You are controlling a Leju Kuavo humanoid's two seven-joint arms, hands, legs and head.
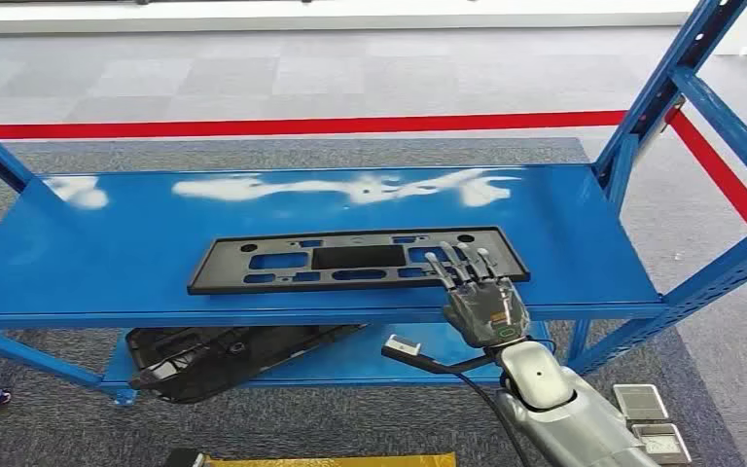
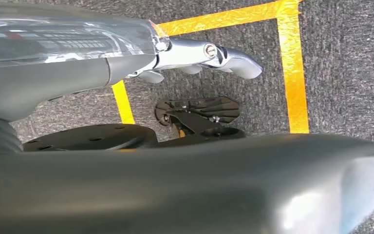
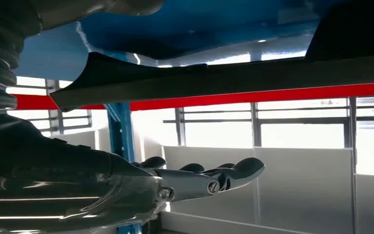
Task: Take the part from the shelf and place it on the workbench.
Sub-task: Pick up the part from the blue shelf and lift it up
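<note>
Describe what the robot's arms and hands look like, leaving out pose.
The right arm is silver metal, with a black cable running alongside it. The right hand has a grey back bearing a small green ring mark and slim dark, silver-jointed fingers. The left hand shows a grey cover and polished metal fingers with grey tips.

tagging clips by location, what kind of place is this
Probably a factory or workshop training floor: a blue metal shelf holding a black plastic part, grey carpet marked with red floor tape, and yellow floor tape boxing off a work zone.
</note>
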